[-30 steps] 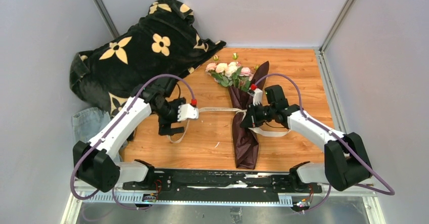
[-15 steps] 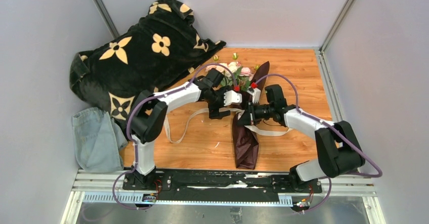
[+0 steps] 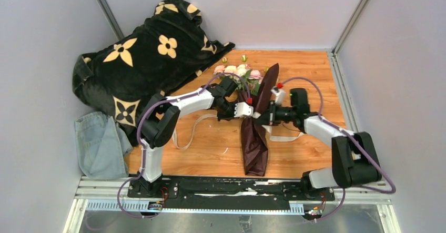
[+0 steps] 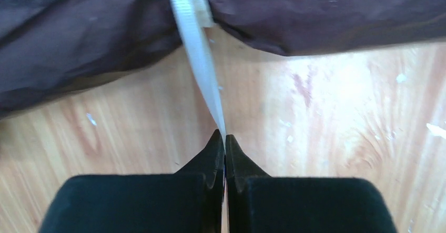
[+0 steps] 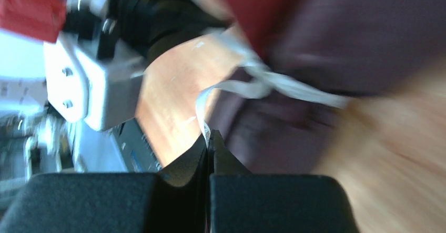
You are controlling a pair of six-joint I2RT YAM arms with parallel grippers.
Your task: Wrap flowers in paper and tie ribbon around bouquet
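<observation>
Bouquet [image 3: 255, 138] lies lengthwise on the wooden table [image 3: 310, 70]. It is a long, narrow cone of dark maroon paper [image 3: 257, 156] with its point toward the arm bases. The flowers [image 3: 239, 73], pink and cream roses with green leaves, spill from its far, open end. A cream ribbon [image 3: 195, 123] runs around the bouquet's middle and cinches the paper into a waist.

The left gripper [image 3: 252, 114] sits just beside the bouquet's left flank at that waist. In the left wrist view its two black tips are pressed together on a strand of ribbon that runs taut from them to the crinkled paper. The right gripper [image 3: 262, 118] is against the bouquet's right flank at the same height. The right wrist view is blurred, but its tips are closed on another strand that curls down from the tied waist.

One loose ribbon tail loops across the table to the left of the bouquet, and a second lies to its right under the right arm.

A black blanket [image 3: 142, 59] with cream flower prints is heaped well to the left of the bouquet's flower end. A blue denim cloth [image 3: 97, 141] lies well to the left of its pointed end. Two small yellow buds [image 3: 244, 58] rest just beyond the flower heads.
</observation>
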